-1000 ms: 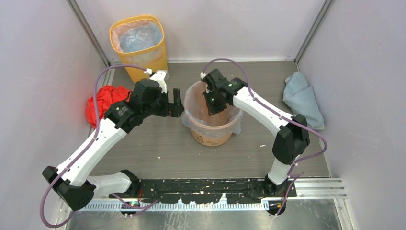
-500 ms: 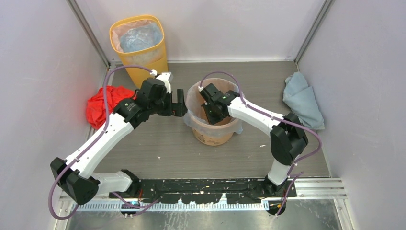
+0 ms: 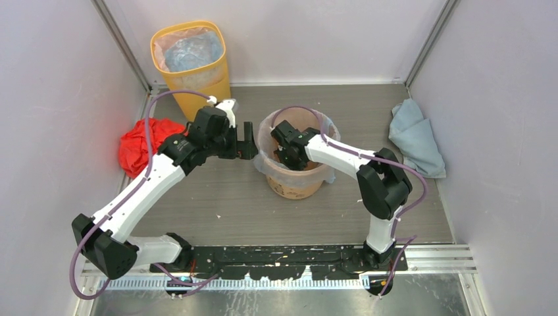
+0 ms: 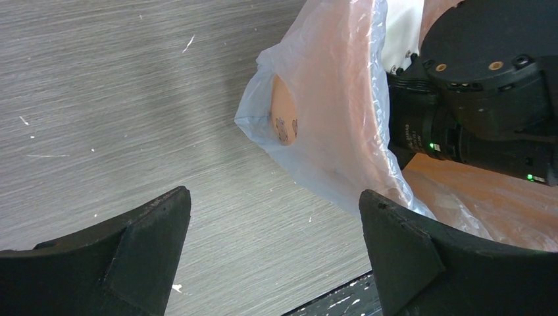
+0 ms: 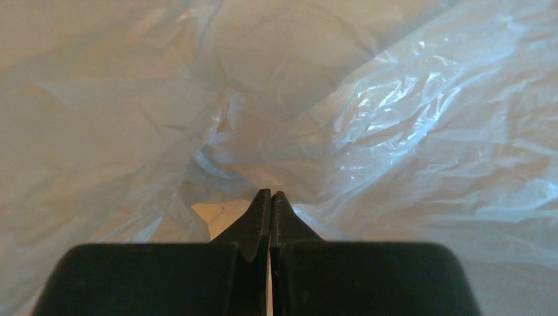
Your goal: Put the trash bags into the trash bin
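The left gripper [image 3: 246, 139] hovers, fingers spread wide, just beside the left rim of the orange trash bin [image 3: 289, 189] at mid-table, which a translucent trash bag [image 4: 329, 131] lines, while the right gripper [image 5: 270, 195] reaches inside, fingers pressed together.

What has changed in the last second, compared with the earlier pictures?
The right gripper, shut, went deeper into the trash bin. The left gripper, open, moved closer to the bin's rim. The bin shifted slightly right; the yellow bin, red bundle and blue cloth stayed put.
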`<state>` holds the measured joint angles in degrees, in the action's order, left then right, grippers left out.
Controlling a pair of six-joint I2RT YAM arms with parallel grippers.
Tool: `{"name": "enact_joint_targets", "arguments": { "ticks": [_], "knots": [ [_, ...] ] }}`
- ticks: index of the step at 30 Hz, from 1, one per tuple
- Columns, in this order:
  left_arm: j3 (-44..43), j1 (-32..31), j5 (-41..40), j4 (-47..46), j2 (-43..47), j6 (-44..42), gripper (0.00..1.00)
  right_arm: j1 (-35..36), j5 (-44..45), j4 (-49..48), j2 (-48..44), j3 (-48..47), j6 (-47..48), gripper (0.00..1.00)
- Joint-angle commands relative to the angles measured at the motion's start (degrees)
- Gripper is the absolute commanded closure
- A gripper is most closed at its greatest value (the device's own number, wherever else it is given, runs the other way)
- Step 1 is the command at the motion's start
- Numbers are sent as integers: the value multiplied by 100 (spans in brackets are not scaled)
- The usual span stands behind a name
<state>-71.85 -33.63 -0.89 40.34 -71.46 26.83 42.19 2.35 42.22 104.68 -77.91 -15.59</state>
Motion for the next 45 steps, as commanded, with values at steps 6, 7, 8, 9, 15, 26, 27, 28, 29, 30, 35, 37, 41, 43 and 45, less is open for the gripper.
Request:
{"name": "enact_joint_targets", "arguments": {
  "ticks": [6,7,8,9,15,26,27,28,29,30,35,37,41,43,45],
  "knots": [
    [45,106,62,-260,292,11,0,-1,-390,-336,230,128,-113,99],
    [67,118,62,-280,272,15,0,-6,-463,-390,250,158,-125,99],
    [97,128,62,-293,247,23,0,-1,-529,-445,277,189,-139,99],
    [127,140,62,-291,228,31,0,-1,-555,-471,291,210,-156,99],
    [400,197,62,-396,239,71,0,-1,-643,-487,346,260,-173,99],
    [629,207,421,-618,240,178,0,-4,-844,-611,415,497,-229,99],
    [629,207,430,-623,238,188,0,-2,-860,-614,439,499,-226,99],
    [621,207,432,-617,241,178,0,0,-878,-601,459,490,-218,99],
    [614,207,420,-611,253,177,0,0,-884,-601,495,483,-216,99],
    [605,207,411,-602,265,170,0,7,-890,-593,518,480,-214,99],
    [521,216,340,-488,357,124,0,-2,-900,-503,661,414,-190,99],
    [491,216,311,-455,385,109,0,-7,-888,-474,711,403,-190,99],
    [430,225,300,-394,413,84,0,-2,-836,-385,871,391,-190,99],
    [394,241,291,-356,437,65,0,-1,-784,-364,943,411,-205,99],
    [363,257,274,-326,469,47,0,-8,-765,-364,999,440,-210,99]
  ]
}}
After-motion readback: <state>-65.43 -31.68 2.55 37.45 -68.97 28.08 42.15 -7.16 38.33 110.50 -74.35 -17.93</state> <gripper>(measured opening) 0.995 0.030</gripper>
